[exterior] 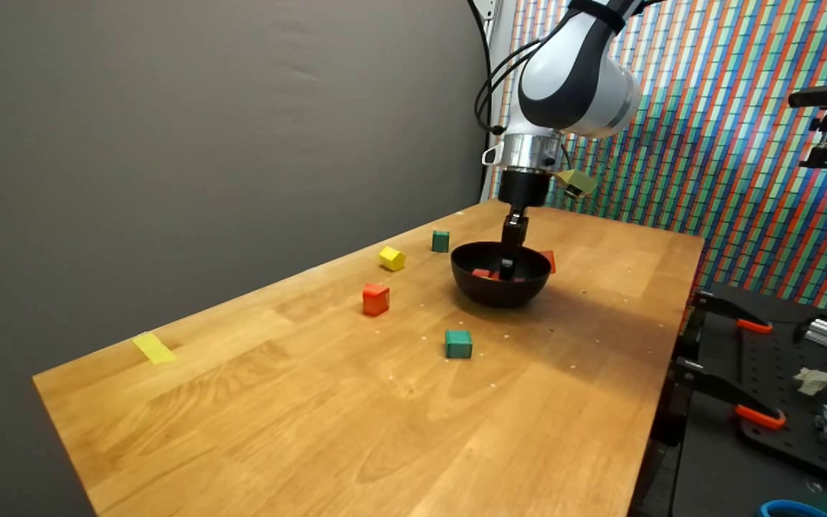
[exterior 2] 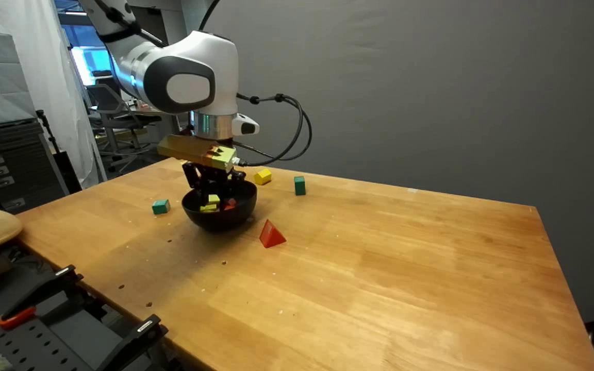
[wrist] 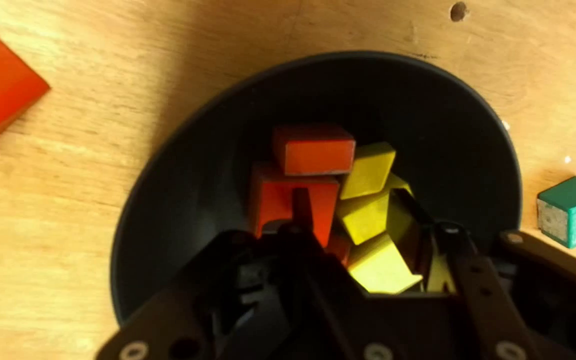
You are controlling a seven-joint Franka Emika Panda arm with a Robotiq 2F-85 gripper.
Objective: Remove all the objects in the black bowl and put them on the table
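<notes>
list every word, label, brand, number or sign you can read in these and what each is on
No readable text in any view.
Pale markings on the two black clamps with orange tips: too small and blurred to read.

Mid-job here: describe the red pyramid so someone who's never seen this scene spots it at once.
On the light wooden table, find the black bowl. Just beside it, to its lower right in an exterior view, sits the red pyramid, not touching the bowl. Its flat faces rise to a single point, while the red cube, also loose on the table, is boxy.
</notes>
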